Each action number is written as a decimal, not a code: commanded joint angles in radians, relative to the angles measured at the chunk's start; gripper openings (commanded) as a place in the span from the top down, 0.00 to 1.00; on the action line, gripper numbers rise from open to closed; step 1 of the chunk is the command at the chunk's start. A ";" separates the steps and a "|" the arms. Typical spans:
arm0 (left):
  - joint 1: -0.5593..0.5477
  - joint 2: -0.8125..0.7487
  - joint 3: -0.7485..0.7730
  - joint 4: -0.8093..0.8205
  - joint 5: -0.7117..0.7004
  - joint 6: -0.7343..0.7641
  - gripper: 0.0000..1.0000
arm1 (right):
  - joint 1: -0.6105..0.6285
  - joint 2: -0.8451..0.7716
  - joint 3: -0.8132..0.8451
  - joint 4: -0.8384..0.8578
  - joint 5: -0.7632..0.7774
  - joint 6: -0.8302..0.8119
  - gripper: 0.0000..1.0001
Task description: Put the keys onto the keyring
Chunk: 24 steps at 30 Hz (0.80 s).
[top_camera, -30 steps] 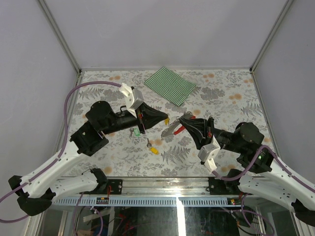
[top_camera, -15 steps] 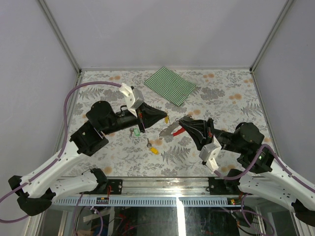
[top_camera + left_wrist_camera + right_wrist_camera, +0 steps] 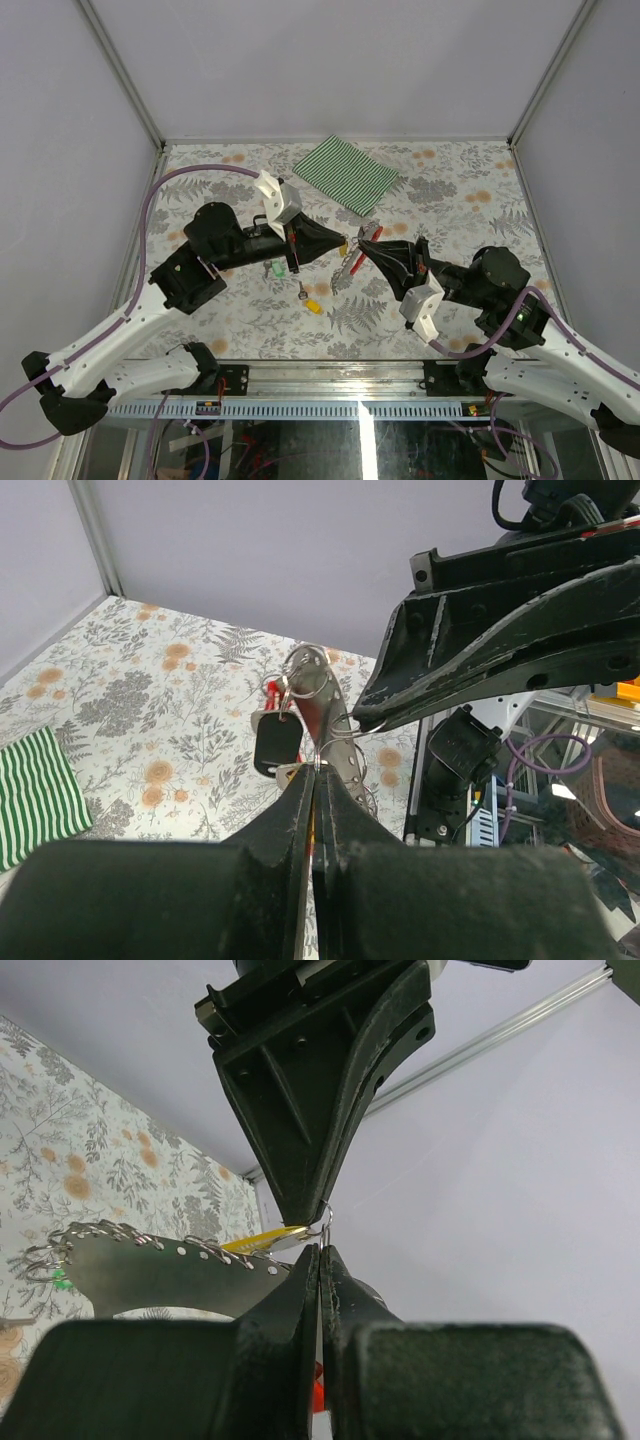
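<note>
Left of centre in the top view, a green key point(image 3: 272, 268) and a yellow key point(image 3: 312, 305) lie on the surface point(image 3: 450, 190), apart from all fingers. At centre, the left fingers point(image 3: 340, 242), pressed together, pinch a second yellow key point(image 3: 344, 247). Tip to tip with them, the right fingers point(image 3: 364, 241) are clamped on the keyring point(image 3: 372, 232), its flat metal plate hanging. Both wrist views show the keyring's silver ring point(image 3: 322, 1220) just beside that key. At least four keys, one keyring.

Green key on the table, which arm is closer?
Left. The left gripper is nearer the green key; the right gripper is farther off to its right.
</note>
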 commanded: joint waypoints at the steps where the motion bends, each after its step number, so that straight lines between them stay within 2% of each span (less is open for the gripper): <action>1: -0.002 -0.008 0.014 0.051 0.037 -0.002 1.00 | 0.005 -0.007 0.004 0.092 0.011 0.010 0.99; 24: -0.002 -0.014 0.000 0.079 0.086 -0.014 1.00 | 0.005 0.007 0.012 0.094 0.009 0.015 0.98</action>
